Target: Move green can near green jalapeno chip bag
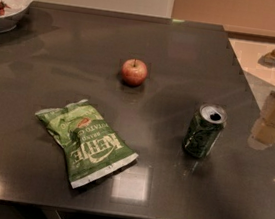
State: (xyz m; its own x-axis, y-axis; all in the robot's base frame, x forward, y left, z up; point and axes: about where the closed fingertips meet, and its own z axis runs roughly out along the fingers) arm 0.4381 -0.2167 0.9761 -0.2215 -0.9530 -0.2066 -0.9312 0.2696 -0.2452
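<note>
Hovering gripper (270,126), rt edge dark tabletop (185,52); tan wall (231,8)

- can (204,130) upright, right of centre on dark table (185,52)
- chip bag (86,142) flat, lower left, well apart from can
- apple (134,72) upper centre
- bowl (5,6) upper left corner
- gripper (272,121) right edge, near can, not touching

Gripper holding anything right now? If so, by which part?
Nothing is held. The gripper hangs over the right edge of the table, apart from the green can, which stands free on it.
</note>
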